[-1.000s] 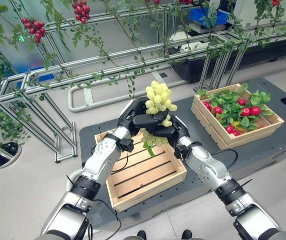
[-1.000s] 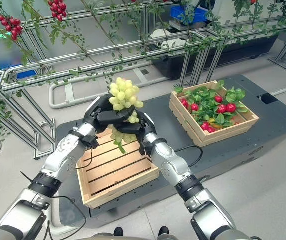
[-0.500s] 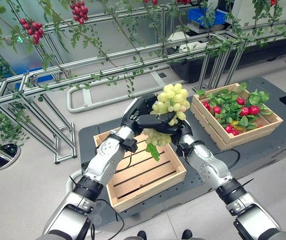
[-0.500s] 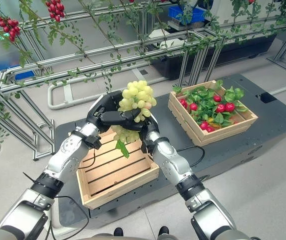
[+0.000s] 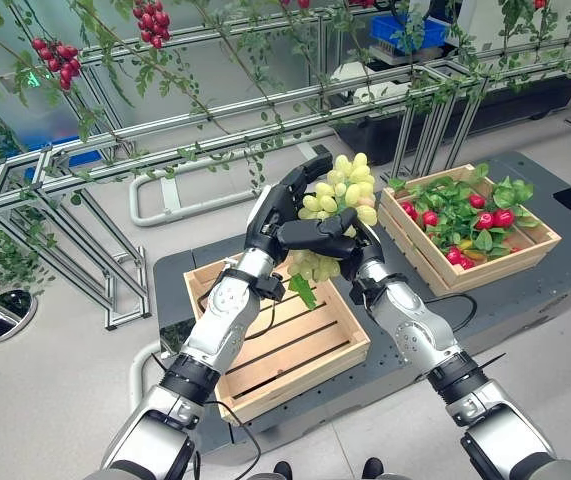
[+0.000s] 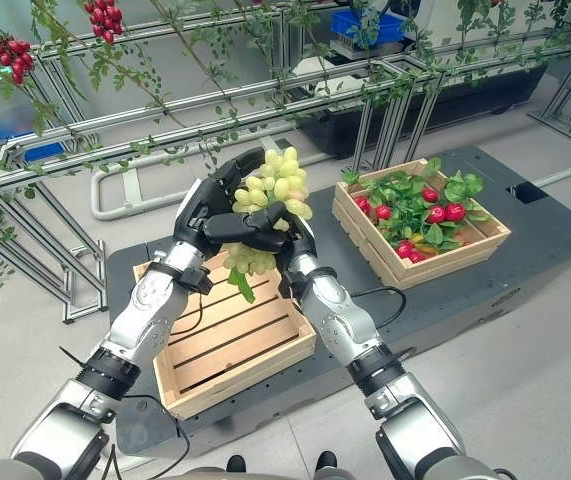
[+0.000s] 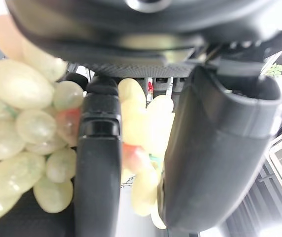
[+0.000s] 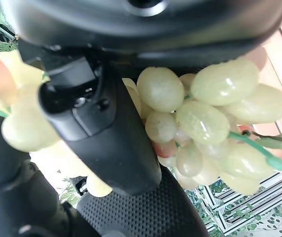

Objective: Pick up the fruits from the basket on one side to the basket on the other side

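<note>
fingers of one dark hand, the right hand [image 5: 333, 237], clasp plump glossy green grapes [image 5: 345, 190].

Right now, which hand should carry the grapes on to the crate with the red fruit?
Probably right: the right hand curls round the grape bunch nearer the full crate. The left hand cups the far side.

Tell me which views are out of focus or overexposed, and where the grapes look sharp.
Left wrist view: grapes and left hand blurred, background washed out white. Right wrist view: grapes sharp, right hand slightly soft. Both eye views: evenly lit, clear.
</note>
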### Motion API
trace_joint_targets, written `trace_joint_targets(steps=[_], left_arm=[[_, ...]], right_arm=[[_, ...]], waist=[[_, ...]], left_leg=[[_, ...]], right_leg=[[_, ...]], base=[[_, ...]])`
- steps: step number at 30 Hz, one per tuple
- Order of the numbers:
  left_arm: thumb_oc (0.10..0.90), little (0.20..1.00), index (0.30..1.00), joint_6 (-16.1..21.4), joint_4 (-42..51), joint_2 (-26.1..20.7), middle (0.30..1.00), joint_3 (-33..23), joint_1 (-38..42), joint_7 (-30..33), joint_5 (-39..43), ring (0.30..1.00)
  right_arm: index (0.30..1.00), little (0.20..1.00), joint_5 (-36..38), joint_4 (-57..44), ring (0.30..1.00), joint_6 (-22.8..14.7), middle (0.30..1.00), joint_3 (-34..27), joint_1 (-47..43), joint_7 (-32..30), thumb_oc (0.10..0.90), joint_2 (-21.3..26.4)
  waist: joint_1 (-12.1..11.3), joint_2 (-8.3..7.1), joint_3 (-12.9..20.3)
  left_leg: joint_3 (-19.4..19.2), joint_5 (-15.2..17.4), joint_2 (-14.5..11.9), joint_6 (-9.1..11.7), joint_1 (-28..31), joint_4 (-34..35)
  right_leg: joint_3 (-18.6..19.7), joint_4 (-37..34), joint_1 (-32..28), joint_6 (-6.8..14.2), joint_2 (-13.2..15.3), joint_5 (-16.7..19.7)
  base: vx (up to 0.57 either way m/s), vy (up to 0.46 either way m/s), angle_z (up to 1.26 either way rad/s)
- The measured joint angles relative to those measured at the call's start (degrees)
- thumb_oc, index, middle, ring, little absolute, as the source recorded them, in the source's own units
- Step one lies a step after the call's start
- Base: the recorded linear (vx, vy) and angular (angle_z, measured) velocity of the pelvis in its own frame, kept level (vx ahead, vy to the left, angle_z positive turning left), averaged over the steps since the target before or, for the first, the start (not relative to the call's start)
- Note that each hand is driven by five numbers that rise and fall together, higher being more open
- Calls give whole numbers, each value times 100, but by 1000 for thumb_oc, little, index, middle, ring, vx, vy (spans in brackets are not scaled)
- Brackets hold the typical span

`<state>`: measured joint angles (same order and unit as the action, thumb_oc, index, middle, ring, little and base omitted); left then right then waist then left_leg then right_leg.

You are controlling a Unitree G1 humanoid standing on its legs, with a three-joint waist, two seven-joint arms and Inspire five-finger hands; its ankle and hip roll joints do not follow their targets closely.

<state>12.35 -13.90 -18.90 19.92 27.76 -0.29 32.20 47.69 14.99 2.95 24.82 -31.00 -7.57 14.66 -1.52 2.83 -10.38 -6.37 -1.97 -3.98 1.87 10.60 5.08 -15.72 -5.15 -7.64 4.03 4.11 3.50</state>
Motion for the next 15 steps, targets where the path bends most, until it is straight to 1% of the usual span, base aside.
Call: trace_joint_targets(steps=[4,7,11,15], left_arm=[[800,900,900,240,10,1,900,0,-10,54,-114,900],[800,900,900,412,44,13,900,1,-55,174,-249,900],[800,900,900,632,96,34,900,2,-58,232,-323,900],[800,900,900,695,158,34,900,2,-58,262,-306,900]], right_arm=[[300,300,0,-16,300,-142,300,-10,-7,4,400,-81],[300,300,-1,-33,300,-182,300,-39,-8,11,400,-177],[300,300,-2,-189,300,-183,300,-106,-6,16,400,-188],[300,300,-2,-245,300,-195,300,-152,-7,30,400,-195]], waist=[[49,-30,17],[64,-75,43],[89,-89,50],[100,-117,67]], left_leg=[[-27,5,-1,-4,3,0],[-78,18,-1,-18,29,0],[-141,28,2,-31,55,0],[-201,44,4,-45,87,0]], right_leg=[[32,0,13,1,-9,1],[85,0,14,5,-7,4],[146,-1,19,15,-10,14],[223,-1,23,20,-12,24]], base=[[6,-25,-3],[3,-28,-8],[0,-26,-7],[-3,-15,-9]])
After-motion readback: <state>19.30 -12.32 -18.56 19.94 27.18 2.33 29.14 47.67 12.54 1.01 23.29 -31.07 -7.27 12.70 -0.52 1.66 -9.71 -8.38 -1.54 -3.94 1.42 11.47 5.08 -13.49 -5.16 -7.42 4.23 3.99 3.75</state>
